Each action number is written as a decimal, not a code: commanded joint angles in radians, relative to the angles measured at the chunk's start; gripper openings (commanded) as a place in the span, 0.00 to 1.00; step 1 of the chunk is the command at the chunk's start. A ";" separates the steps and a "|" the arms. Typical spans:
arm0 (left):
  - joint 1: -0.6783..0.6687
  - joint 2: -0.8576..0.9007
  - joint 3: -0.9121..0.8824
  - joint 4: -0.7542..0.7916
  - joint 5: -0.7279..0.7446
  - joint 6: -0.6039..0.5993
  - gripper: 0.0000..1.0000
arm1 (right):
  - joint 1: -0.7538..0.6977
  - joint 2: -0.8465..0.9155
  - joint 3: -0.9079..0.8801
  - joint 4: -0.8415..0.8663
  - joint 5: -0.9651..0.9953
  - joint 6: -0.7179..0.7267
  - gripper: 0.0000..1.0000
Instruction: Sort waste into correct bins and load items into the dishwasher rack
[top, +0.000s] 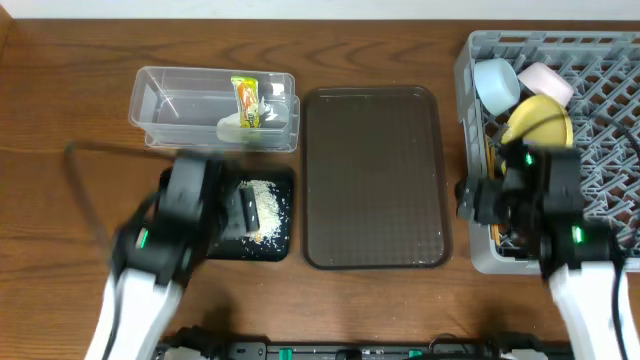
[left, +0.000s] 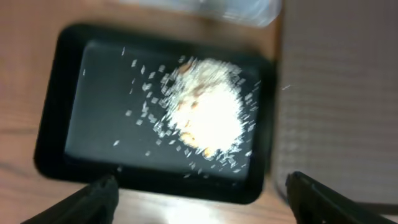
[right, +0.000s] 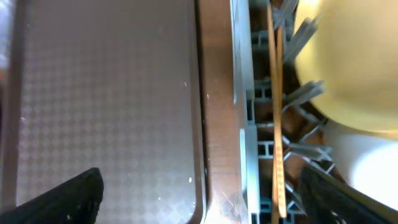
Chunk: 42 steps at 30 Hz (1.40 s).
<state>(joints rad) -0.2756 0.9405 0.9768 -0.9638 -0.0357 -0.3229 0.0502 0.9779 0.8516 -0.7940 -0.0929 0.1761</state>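
The clear tub (top: 160, 105) holds the green-and-yellow wrapper (top: 246, 101) and the white paper scrap (top: 236, 126). The black tray (top: 278, 243) holds the rice scraps (top: 265, 198), which also show in the left wrist view (left: 208, 112). My left gripper (top: 235, 215) hangs open and empty over the tray's near edge (left: 199, 186). The grey rack (top: 600, 170) holds the light blue bowl (top: 495, 82), white bowl (top: 545, 82), yellow plate (top: 538, 120) and chopsticks (right: 277, 112). My right gripper (right: 202, 186) is open and empty at the rack's left wall (top: 480, 200). The cup is not identifiable.
The large brown serving tray (top: 375, 180) lies between the black tray and the rack, with nothing on it. In the right wrist view its right rim (right: 200, 93) runs beside the rack wall. A whitish vessel (right: 373, 168) sits below the plate.
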 joint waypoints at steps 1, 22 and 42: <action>-0.006 -0.156 -0.074 0.020 -0.006 0.000 0.94 | 0.012 -0.137 -0.062 0.012 0.051 0.010 0.99; -0.006 -0.387 -0.087 0.015 -0.006 0.000 0.95 | 0.012 -0.282 -0.078 -0.093 0.051 0.010 0.99; -0.006 -0.387 -0.087 0.015 -0.006 0.000 0.95 | 0.012 -0.282 -0.078 -0.093 0.051 0.010 0.99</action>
<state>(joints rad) -0.2787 0.5541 0.8959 -0.9455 -0.0334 -0.3244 0.0532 0.6964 0.7822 -0.8864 -0.0517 0.1764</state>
